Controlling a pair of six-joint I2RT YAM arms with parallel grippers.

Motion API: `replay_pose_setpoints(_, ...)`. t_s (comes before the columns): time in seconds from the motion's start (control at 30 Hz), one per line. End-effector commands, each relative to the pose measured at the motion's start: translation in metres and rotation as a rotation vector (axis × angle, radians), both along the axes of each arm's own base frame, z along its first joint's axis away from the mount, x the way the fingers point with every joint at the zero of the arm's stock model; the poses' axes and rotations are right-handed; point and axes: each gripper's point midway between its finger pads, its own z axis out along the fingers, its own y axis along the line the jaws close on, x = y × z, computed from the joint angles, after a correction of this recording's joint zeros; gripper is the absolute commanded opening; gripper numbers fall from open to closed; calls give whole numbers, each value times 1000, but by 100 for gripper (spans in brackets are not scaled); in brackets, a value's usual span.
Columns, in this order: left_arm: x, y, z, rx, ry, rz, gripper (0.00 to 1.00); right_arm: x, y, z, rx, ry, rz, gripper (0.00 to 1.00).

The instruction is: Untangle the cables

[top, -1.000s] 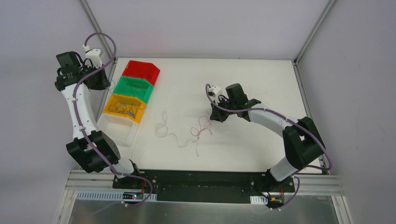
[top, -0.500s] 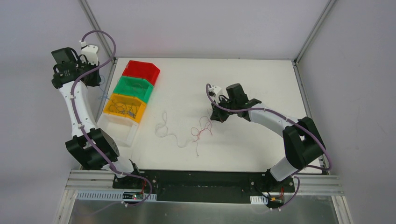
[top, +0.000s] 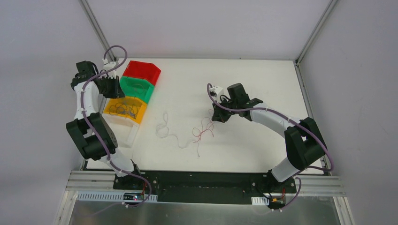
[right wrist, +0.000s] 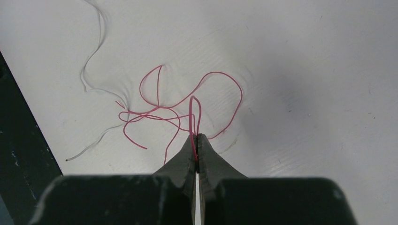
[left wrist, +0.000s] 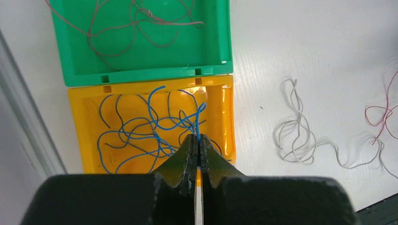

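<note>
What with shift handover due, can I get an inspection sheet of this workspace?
Surface: white table, matte.
Job's things: red wire and white wire loose on table; blue wires in yellow bin; reddish wire in green bin.
Clutter: red bin, clear tray.
Grippers: left fingers shut on one of the blue wires over yellow bin; right fingers shut on red wire.
Cables: purple cables routed along both arms.
Surroundings: grey walls, metal frame posts.

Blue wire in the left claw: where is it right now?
Left wrist view: the blue wire is pinched in the left claw over the yellow bin, which sits beside the green bin at the table's left side.
</note>
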Motion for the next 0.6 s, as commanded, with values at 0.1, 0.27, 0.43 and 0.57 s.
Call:
replay_pose_setpoints(0.1, -3, 9, -44, 20, 101, -7, 15, 5, 6, 38, 55, -54, 23, 0)
replay_pose_setpoints(0.27, -18, -7, 13, 65, -46, -82, 65, 3, 13, 54, 102, -41, 22, 0)
replay_pose_setpoints(0.43, -32, -63, 77, -36, -231, -225, 82, 5, 25, 82, 187, -14, 3, 0)
replay_pose_setpoints(0.57, -50, -143, 102, -184, -251, -398, 82, 7, 41, 128, 299, 8, -12, 0)
